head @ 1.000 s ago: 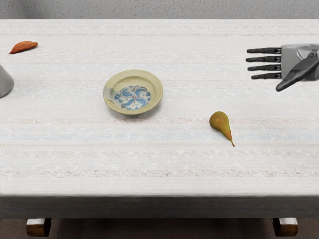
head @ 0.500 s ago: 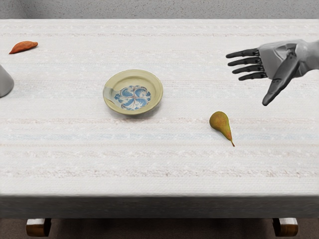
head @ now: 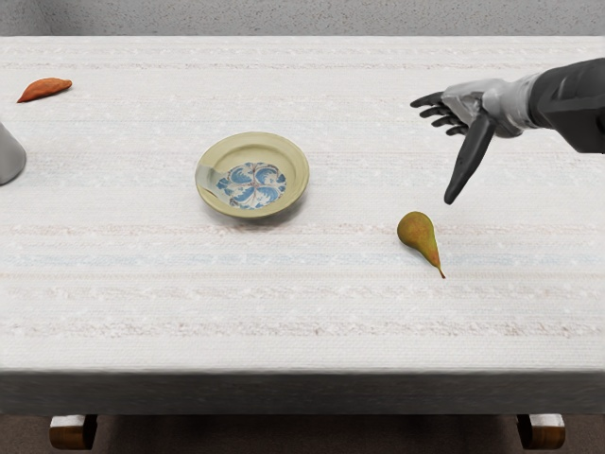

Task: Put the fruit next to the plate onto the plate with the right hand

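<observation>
A brownish-green pear [head: 419, 235] lies on its side on the white tablecloth, stem pointing to the front right. The pale yellow plate [head: 286, 156] with a blue flower pattern in its centre sits to the pear's left, well apart from it. My right hand [head: 452, 128] hovers above and slightly right of the pear, fingers spread and empty, thumb pointing down toward the fruit. Its dark forearm comes in from the right edge. The left hand is out of view.
An orange-red sweet potato [head: 43, 89] lies at the far left back. A grey object [head: 8, 153] is cut off by the left edge. The table's front edge [head: 302, 374] runs across the bottom of the view.
My right hand has moved left and a little forward, from the right edge to just above the pear, and rotated so the thumb hangs down. The pear and plate have not moved.
</observation>
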Controlling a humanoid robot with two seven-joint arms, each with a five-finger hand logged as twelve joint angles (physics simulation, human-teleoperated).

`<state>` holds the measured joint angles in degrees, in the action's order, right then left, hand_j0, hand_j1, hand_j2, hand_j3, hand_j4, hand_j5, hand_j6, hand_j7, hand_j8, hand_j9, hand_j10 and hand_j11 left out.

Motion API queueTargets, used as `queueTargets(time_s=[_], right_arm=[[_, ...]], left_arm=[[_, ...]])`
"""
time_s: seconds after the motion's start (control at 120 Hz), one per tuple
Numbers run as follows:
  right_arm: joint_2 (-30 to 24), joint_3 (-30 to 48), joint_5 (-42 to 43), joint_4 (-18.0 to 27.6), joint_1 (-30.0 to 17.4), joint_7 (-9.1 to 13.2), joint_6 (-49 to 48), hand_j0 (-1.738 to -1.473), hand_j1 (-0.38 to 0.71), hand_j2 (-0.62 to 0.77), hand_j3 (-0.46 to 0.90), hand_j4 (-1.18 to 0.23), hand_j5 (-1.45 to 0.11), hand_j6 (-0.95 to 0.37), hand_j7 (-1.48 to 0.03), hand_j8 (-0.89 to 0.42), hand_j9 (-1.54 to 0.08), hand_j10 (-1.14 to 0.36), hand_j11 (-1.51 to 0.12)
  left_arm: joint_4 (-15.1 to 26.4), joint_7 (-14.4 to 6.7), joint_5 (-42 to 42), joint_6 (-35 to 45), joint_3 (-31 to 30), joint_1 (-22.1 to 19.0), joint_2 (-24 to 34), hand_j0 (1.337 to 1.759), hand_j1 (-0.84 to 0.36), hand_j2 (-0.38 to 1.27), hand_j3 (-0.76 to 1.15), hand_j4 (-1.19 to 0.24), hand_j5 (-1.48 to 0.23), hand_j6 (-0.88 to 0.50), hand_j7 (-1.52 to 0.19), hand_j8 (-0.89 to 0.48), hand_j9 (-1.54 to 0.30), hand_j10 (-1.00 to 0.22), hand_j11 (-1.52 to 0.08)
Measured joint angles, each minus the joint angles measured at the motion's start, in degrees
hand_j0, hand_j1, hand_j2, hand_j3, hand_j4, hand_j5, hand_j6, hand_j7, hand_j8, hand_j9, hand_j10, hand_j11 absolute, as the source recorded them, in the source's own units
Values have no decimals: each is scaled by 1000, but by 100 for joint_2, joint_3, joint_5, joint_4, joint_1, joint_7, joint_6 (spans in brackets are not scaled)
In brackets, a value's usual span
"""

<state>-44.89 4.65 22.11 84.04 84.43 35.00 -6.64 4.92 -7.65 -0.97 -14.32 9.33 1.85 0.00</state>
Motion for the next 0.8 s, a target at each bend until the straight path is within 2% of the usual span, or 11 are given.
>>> queueTargets(time_s=[0.108, 0.242, 0.8], right_arm=[[21, -171, 204, 486, 16, 0, 537, -1658, -349, 0, 0, -3, 0, -4, 0, -3, 0, -2, 0], [192, -506, 437, 806, 23, 0, 1177, -1658, -349, 0, 0, -2, 0, -4, 0, -3, 0, -2, 0], [995, -2028, 736, 1068, 21, 0, 3593, -1658, -349, 1, 0, -2, 0, -3, 0, -2, 0, -1, 0]], left_arm=[[0, 0, 0, 0, -1, 0, 0, 1658, 348, 0, 0, -1, -1, -1, -1, -1, -1, -1, -1], [0, 0, 0, -1, -1, 0, 0, 1658, 348, 0, 0, -1, -1, -1, -1, -1, -1, -1, -1], [0, 0, 0, 0, -1, 0, 0, 1658, 348, 0, 0, -1, -1, -1, -1, -1, -1, -1, -1]])
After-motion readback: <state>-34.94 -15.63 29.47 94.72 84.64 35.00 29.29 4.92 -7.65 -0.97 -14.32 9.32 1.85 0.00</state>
